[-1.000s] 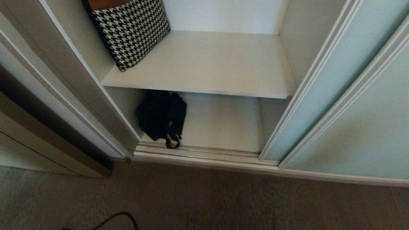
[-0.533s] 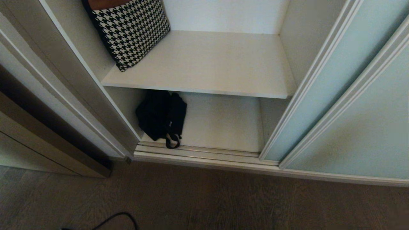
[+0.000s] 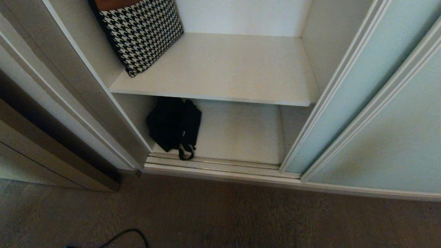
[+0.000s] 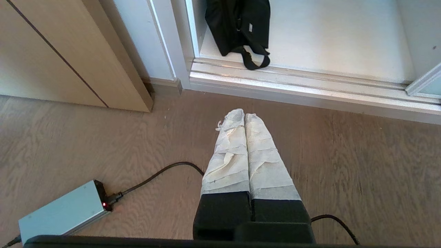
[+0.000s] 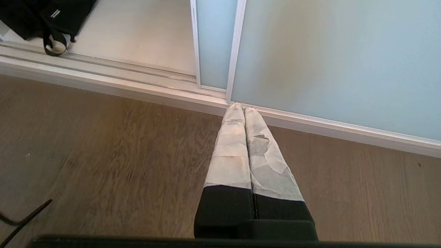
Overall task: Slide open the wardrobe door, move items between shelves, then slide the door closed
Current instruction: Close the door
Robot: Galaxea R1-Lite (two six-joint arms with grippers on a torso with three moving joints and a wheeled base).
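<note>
The sliding wardrobe door (image 3: 348,103), mint frosted glass in a cream frame, stands slid to the right, so the compartment is open. A floppy black bag (image 3: 174,127) lies at the left of the lower shelf (image 3: 241,137), its strap loop hanging onto the floor track; the bag (image 4: 237,27) also shows in the left wrist view. The upper shelf (image 3: 224,69) is bare on its right. My left gripper (image 4: 244,115) hangs shut over the floor, short of the track. My right gripper (image 5: 240,107) is shut, empty, pointing at the door's bottom rail (image 5: 310,124). Neither arm appears in the head view.
A black-and-white houndstooth cushion (image 3: 141,32) leans at the upper shelf's left. On the wood floor lie a grey power brick (image 4: 62,210) and its black cable (image 4: 158,175). A second glass panel (image 3: 396,137) sits to the right. A beige cabinet side (image 4: 69,55) stands left.
</note>
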